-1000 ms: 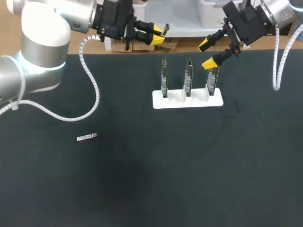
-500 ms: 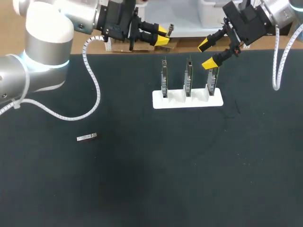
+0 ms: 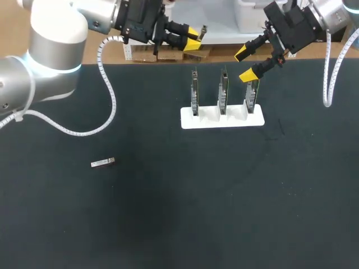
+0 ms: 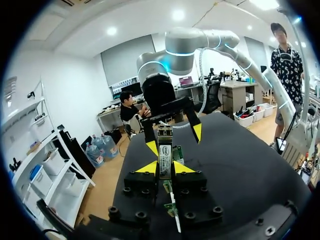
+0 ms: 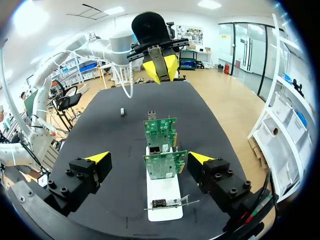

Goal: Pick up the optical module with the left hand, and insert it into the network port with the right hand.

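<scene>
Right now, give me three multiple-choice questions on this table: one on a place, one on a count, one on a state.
1. Where is the loose module?
A. on the table, left of the white stand, apart from it
B. in the stand
C. at the table's right edge
2. How many circuit cards stand in it?
A. two
B. three
C. four
3. The left pincer is:
A. open
B. shut on an optical module
C. shut on a card
Answers: 1 A, it lies alone on the table; 2 B, three upright cards show; 3 B, both yellow tips press the module's sides.
</scene>
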Available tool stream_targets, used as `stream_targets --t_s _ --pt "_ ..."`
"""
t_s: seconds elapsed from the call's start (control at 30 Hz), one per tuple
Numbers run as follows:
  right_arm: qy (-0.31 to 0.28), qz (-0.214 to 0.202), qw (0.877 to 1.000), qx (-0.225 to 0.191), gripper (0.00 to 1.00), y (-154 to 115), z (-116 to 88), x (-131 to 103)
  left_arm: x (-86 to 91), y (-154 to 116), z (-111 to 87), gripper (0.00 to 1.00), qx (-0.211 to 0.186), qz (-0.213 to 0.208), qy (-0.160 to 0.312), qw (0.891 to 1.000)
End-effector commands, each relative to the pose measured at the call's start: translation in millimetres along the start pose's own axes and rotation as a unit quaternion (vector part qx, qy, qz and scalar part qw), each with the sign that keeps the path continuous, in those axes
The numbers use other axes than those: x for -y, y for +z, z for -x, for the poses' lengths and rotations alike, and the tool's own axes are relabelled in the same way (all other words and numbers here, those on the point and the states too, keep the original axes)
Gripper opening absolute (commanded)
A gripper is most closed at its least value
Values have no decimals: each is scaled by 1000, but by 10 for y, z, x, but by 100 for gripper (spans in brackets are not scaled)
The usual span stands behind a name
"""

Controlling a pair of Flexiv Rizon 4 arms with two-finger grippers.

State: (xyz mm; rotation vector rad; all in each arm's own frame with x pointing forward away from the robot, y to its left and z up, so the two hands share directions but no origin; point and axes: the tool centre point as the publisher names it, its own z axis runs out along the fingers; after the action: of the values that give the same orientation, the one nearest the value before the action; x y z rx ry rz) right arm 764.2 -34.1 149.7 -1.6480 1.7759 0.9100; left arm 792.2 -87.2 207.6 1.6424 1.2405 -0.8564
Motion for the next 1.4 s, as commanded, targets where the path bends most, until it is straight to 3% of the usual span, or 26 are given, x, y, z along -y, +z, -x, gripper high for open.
stream_targets --t_s 0.03,0.1,0.27,0.8,1.4 --pt "0 -2 1000 0 100 0 3 -14 43 184 -12 0 61 7 6 998" --pt "0 -2 1000 0 100 0 3 -14 92 264 -15 0 131 21 7 991" --pt "0 -2 1000 0 100 0 3 -14 176 388 121 0 157 20 15 987" --pt "0 -2 1000 0 100 0 3 -14 282 569 334 0 171 -5 9 985" --pt "0 -2 1000 0 100 0 3 -14 377 767 262 0 169 -28 -46 984"
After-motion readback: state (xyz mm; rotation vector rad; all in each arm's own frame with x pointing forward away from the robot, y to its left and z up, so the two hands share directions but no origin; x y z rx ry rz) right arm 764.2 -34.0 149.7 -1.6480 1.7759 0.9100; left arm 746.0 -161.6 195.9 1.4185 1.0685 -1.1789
